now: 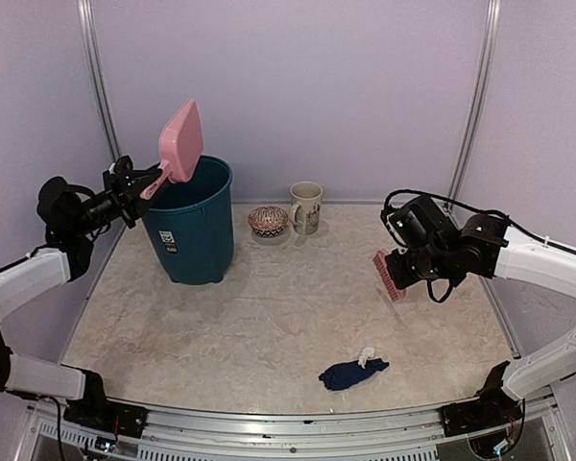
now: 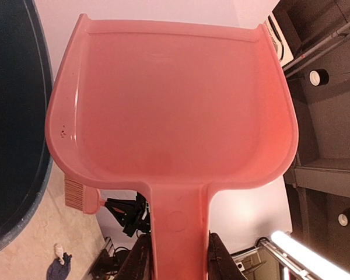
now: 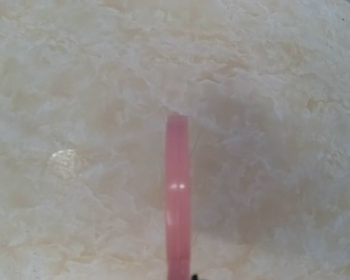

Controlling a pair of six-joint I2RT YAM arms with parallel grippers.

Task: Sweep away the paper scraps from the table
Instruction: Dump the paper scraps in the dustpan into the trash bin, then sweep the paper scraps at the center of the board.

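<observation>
Beige stone-patterned table (image 1: 269, 317) under lavender walls: the left gripper (image 1: 139, 190), clenched on the handle of a pink dustpan (image 1: 180, 142), holds it tilted above the rim of a teal bin (image 1: 194, 226), and the pan's inside looks bare. Well to the right of the bin, the right gripper (image 1: 408, 264) grasps a pink brush (image 1: 386, 276) clear of the surface. A navy cloth with a white bit lies forward and right of the bin. Emptying cleanly likely means keeping the pan's lip over the bin's mouth.
</observation>
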